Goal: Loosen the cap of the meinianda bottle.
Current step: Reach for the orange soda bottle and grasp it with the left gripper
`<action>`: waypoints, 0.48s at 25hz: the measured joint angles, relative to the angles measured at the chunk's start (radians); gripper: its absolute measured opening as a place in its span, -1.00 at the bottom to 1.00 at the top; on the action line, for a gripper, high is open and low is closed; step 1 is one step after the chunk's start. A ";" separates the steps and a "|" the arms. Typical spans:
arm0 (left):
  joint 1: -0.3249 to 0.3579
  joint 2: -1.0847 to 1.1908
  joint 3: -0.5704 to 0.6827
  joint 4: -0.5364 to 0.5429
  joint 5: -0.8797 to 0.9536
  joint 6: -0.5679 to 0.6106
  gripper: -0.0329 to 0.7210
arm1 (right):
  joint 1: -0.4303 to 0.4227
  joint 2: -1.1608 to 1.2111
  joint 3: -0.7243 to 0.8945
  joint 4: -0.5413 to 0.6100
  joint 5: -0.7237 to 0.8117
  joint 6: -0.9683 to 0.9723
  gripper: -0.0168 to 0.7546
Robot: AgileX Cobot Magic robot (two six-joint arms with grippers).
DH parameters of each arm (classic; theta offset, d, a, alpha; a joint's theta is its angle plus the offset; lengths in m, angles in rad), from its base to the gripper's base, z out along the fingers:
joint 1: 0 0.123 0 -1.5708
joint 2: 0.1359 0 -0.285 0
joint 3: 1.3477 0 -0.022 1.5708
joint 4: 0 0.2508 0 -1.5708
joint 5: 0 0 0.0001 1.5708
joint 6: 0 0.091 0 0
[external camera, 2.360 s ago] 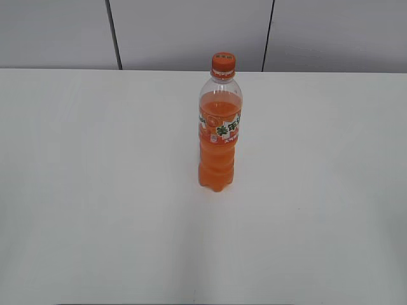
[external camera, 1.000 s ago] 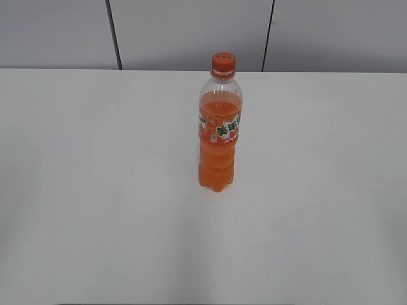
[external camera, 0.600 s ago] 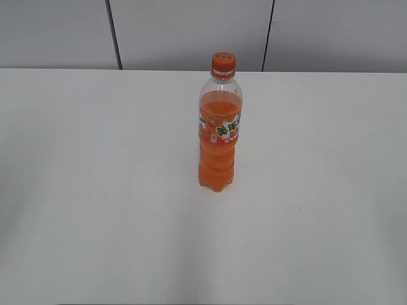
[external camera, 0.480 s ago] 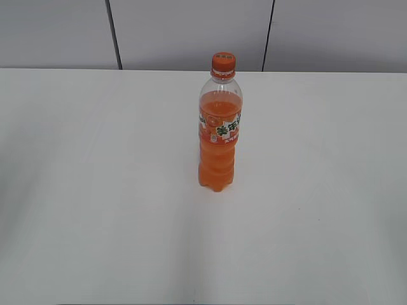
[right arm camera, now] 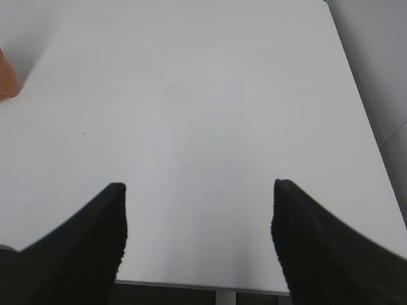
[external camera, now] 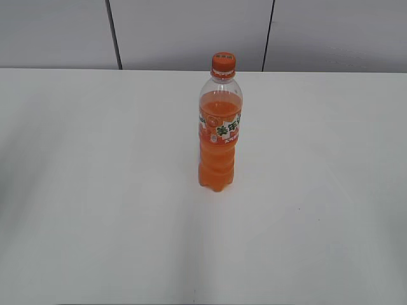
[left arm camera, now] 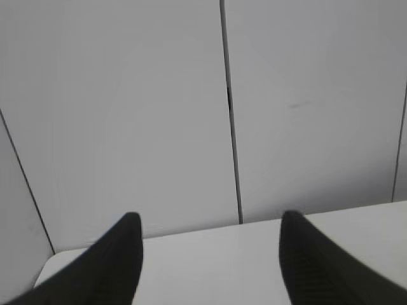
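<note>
We saw the meinianda bottle (external camera: 220, 133) standing upright on the white surface (external camera: 95, 190), roughly mid-frame in the exterior view, w/ the cap (external camera: 223, 62) seated on its neck. Orange drink filled it to just below the shoulder. No arm showed in that view, so both grippers were well apart from the bottle.

The left gripper (left arm camera: 210, 222) was spread wide, nothing btwn its two dark fingers (left arm camera: 124, 254). It pointed toward the far edge of the surface (left arm camera: 210, 254) and the grey wall panels (left arm camera: 127, 114) behind; no bottle showed in its view.

The right gripper (right arm camera: 198, 190) was likewise released, fingers (right arm camera: 305, 241) far apart w/ only bare surface (right arm camera: 203, 95) btwn them. At the left edge of the right wrist view we caught a small orange sliver (right arm camera: 6, 76), prob. the bottle's body, well off to the gripper's left and not btwn its fingers.
</note>
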 joint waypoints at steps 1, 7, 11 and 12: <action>0.000 0.010 0.000 0.008 -0.021 0.000 0.22 | 0.000 0.000 0.000 0.000 0.000 0.000 0.42; 0.000 0.106 0.000 0.008 -0.138 0.000 0.20 | 0.000 0.000 0.000 0.000 0.000 0.000 0.42; 0.000 0.208 0.000 0.008 -0.175 0.000 0.18 | 0.000 0.000 0.000 0.000 0.000 0.000 0.42; 0.000 0.223 0.000 0.008 -0.179 0.000 0.17 | 0.000 0.000 0.000 0.000 0.000 0.000 0.42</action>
